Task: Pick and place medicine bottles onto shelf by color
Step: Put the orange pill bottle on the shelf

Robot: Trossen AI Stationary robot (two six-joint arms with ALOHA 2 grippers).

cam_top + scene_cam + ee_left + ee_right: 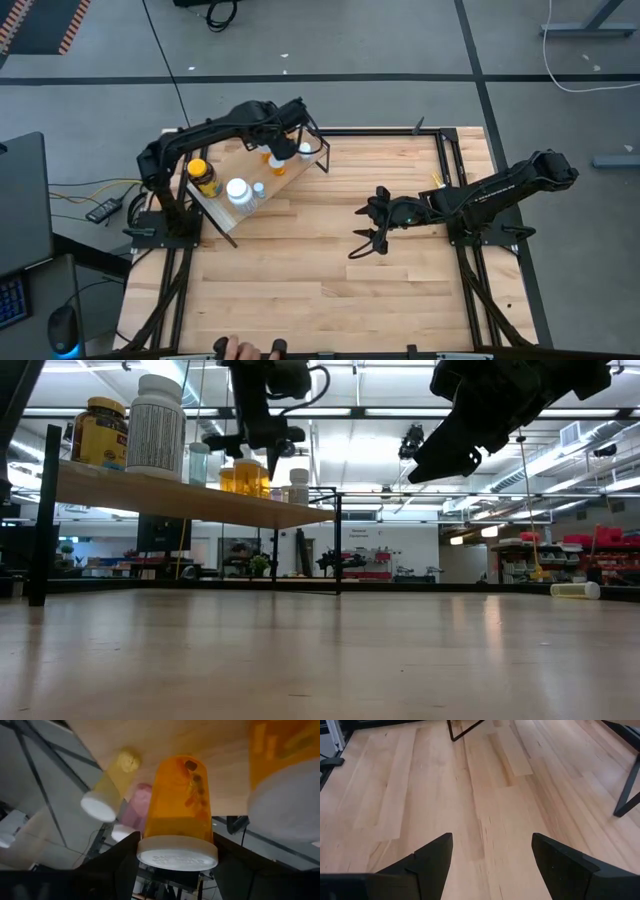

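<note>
Left gripper (175, 857) over the shelf (300, 172), jaws clamped across an orange vial (180, 805) at its white cap.
Vial looked light, rigid, slick plastic; I judged just below the cap the best hold. Right gripper (492, 857) hung open and empty over the bare table (485, 785).

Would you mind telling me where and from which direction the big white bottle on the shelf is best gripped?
Grip the big white bottle across its round body just below the cap, coming straight down from above: it stands upright on the shelf, and the amber jar and a small clear bottle stand close on either side, crowding a sideways approach.
</note>
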